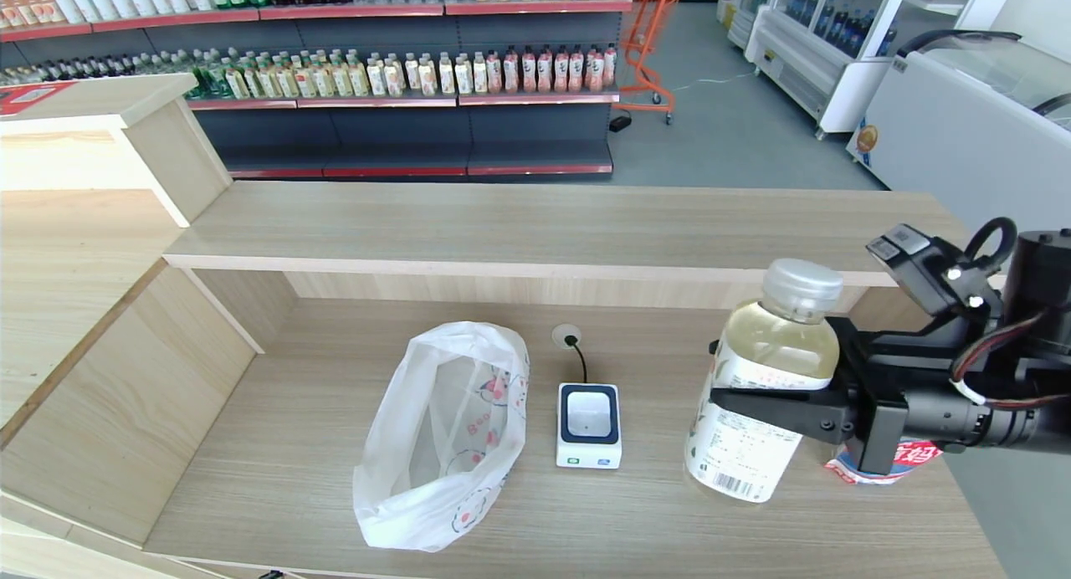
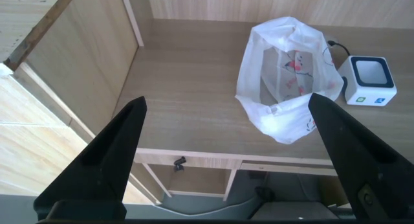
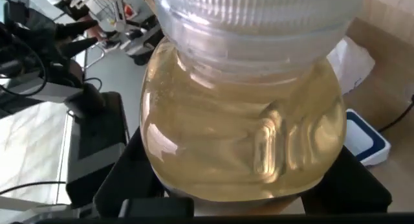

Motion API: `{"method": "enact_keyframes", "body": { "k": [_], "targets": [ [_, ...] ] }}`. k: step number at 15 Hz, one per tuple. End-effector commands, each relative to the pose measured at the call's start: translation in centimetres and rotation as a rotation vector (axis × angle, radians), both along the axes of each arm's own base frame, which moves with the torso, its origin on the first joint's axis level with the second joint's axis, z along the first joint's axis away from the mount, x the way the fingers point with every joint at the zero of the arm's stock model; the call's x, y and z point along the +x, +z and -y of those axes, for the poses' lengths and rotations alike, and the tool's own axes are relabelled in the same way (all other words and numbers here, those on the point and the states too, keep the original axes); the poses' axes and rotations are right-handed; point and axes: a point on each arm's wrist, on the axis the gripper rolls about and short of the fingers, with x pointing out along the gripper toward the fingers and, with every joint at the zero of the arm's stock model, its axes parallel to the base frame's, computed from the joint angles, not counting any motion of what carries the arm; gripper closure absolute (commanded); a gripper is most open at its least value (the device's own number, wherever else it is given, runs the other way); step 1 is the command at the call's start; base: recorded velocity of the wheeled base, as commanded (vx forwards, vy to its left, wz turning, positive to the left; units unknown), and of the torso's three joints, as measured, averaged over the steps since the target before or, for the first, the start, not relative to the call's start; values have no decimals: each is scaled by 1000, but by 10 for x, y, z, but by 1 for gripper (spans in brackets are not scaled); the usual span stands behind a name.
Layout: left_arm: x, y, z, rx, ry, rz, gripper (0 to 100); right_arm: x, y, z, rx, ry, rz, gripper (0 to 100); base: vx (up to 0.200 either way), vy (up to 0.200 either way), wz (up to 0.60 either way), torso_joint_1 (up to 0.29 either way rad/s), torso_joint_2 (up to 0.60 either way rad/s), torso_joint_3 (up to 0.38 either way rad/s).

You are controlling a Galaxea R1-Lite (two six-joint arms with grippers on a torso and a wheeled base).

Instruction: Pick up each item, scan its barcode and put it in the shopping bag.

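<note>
Step in hand: you have the item lifted; I judge the scan not yet made.
Right end effector (image 1: pixel 736 378): clenched across the middle of the drink bottle (image 1: pixel 745 445), one finger on each side of the label.
Drink bottle: upright, cap on, pale yellow liquid, held clear of the bench (image 1: pixel 276 479).
Barcode (image 1: pixel 736 483): low on the label, below the fingers and facing the head camera, not the scanner.
Barcode scanner (image 1: pixel 589 424): on the bench to the left of the right end effector and lower, window facing up, well apart from the bottle.
Shopping bag (image 1: pixel 443 432): just beyond the scanner on that same side, mouth open.
Left end effector (image 2: pixel 226 104): fingers spread wide, empty, above the bench's near edge, with the bag ahead of it.
Next move: carry the bottle left and turn it so the barcode faces down over the scanner window; only then go on to the bag.
Outstanding: a red-and-white packet (image 1: pixel 899 460) lies on the bench behind the right end effector, partly hidden.
</note>
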Motion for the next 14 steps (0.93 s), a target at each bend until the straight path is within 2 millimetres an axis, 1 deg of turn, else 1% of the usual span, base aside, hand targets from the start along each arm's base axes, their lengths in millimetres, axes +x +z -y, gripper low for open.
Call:
{"method": "enact_keyframes", "body": {
  "k": [1, 2, 3, 4, 5, 6, 7, 8, 9, 11, 12, 14],
  "targets": [
    [0, 0, 0, 0, 0, 0, 0, 38, -35, 11, -92, -59, 55, 100, 0, 0, 0, 0, 0, 0],
    [0, 0, 0, 0, 0, 0, 0, 61, -55, 16, -140, -77, 166, 100, 0, 0, 0, 0, 0, 0],
    [0, 0, 0, 0, 0, 0, 0, 67, -61, 15, -149, -77, 199, 100, 0, 0, 0, 0, 0, 0],
    [0, 0, 0, 0, 0, 0, 0, 89, -80, 11, -167, -72, 294, 100, 0, 0, 0, 0, 0, 0],
    [0, 0, 0, 0, 0, 0, 0, 100, -90, 8, -176, -69, 355, 100, 0, 0, 0, 0, 0, 0],
    [0, 0, 0, 0, 0, 0, 0, 116, -104, 5, -176, -47, 434, 100, 0, 0, 0, 0, 0, 0],
    [0, 0, 0, 1, 0, 0, 0, 125, -112, 3, -170, -13, 482, 100, 0, 0, 0, 0, 0, 0],
    [0, 0, 0, 0, 0, 0, 0, 129, -119, 5, -174, 5, 519, 100, 0, 0, 0, 0, 0, 0],
    [0, 0, 0, 0, 0, 0, 0, 136, -135, 9, -195, 38, 576, 100, 0, 0, 0, 0, 0, 0],
    [0, 0, 0, 0, 0, 0, 0, 139, -155, 12, -213, 94, 619, 100, 0, 0, 0, 0, 0, 0],
    [0, 0, 0, 0, 0, 0, 0, 141, -162, 11, -215, 119, 648, 100, 0, 0, 0, 0, 0, 0],
    [0, 0, 0, 0, 0, 0, 0, 148, -168, 6, -218, 141, 695, 100, 0, 0, 0, 0, 0, 0]
  ]
}}
